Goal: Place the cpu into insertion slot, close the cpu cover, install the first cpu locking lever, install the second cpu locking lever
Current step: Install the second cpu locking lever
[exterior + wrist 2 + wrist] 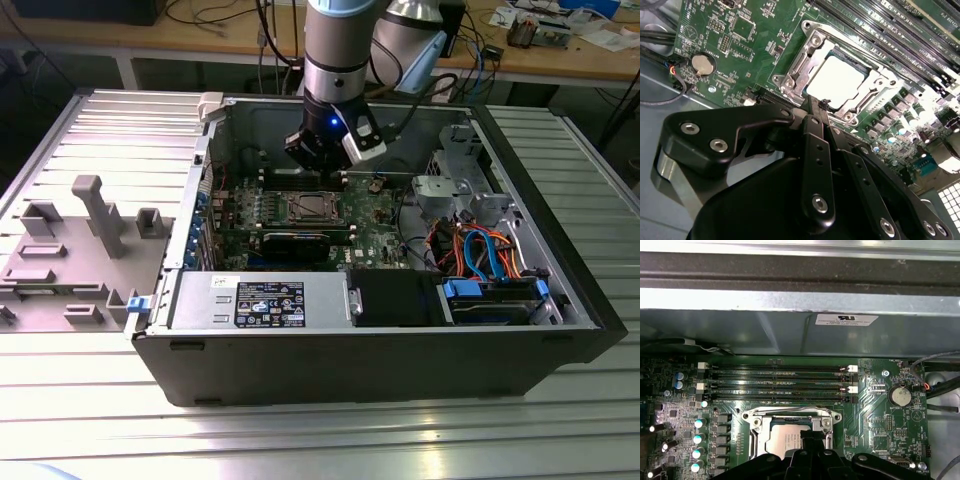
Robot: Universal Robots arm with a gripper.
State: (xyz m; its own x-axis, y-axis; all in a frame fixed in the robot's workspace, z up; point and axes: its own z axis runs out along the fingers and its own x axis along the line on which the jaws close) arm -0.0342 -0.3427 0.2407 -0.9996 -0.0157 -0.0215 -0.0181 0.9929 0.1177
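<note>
The cpu (837, 80) has a silver-grey top and lies flat in the insertion slot (812, 37) on the green motherboard. The cpu cover (792, 70), a silver frame, lies down around the chip. A thin wire lever (785, 410) runs along the slot's side nearest the memory slots. My gripper (816, 104) hangs just above the slot's edge, its black fingers shut together with nothing visible between them. The tips sit over the rim of the cpu (782, 440) in the first wrist view. In the exterior view the gripper (318, 162) stands over the slot (305, 207) inside the open case.
Long black memory slots (775, 380) lie beside the socket, and a coin battery (900, 396) sits nearby. The case's metal wall (790, 325) rises close behind. A power supply (260, 300) and a cabled drive cage (490, 260) flank the board. A grey fixture (90, 215) stands outside the case.
</note>
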